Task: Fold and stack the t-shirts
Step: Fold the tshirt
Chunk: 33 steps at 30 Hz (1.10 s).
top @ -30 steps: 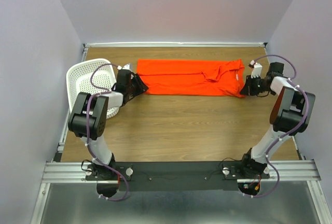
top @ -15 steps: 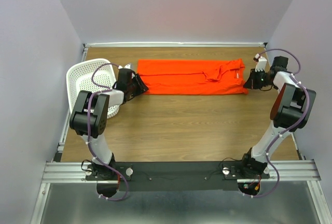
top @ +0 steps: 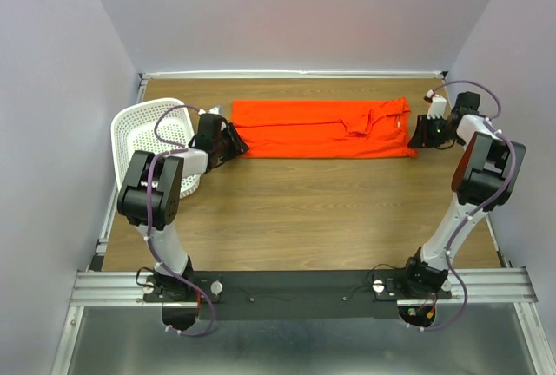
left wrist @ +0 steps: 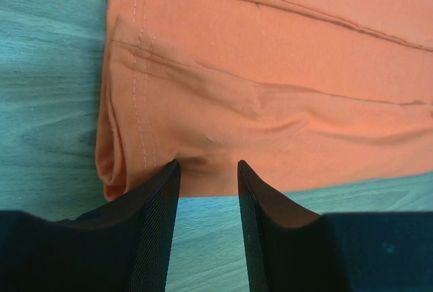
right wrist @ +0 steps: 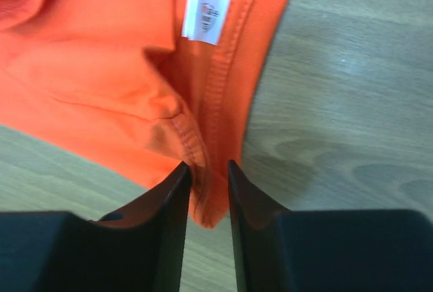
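The t-shirt is bright orange-red and lies folded into a long strip across the far part of the table. My left gripper sits at its left end. In the left wrist view this gripper is open, its tips touching the near edge of the t-shirt and bare table showing between the fingers. My right gripper is at the strip's right end. There the right gripper is open, and a corner of the t-shirt lies loosely between its fingers, below the white neck label.
A white perforated basket stands tilted at the table's left edge, just behind the left arm. Purple walls enclose the table on three sides. A metal rail carries both arm bases at the near edge.
The right gripper moved slightly farther back along the shirt's right end, and its jaws, shut on the cloth before, have parted. The left gripper has not moved.
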### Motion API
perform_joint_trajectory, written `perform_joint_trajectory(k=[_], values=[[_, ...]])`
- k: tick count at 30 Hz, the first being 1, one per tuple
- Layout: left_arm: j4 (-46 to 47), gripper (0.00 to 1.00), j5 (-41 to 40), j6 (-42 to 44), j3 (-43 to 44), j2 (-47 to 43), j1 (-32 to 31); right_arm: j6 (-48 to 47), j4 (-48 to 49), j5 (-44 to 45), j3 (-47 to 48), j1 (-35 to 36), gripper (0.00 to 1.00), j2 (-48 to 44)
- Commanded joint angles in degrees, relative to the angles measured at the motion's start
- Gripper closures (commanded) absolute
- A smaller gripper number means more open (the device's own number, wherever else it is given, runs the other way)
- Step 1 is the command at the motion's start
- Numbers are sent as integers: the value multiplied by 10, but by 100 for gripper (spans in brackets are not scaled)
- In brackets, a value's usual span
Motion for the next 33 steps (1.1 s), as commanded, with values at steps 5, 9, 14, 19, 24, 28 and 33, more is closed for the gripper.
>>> perform_joint_trajectory(k=[5,9,14,19,24,28,33], values=[[-13,53,-8,2,17,21,0,-8,-9,59,28,-6,59,21],[-12,53,-7,2,21,24,-1,-2,1,73,19,-6,60,-5],[-13,53,1,12,25,28,0,14,10,16,5,-4,60,-60],[-12,50,25,29,31,12,1,12,10,-85,-4,17,57,-80],[-9,44,40,38,35,-26,1,22,9,-106,6,83,54,-68],[-8,40,59,45,39,-63,1,62,10,-108,54,132,54,-17],[-6,36,69,51,31,-148,1,125,10,-85,117,166,54,36]])
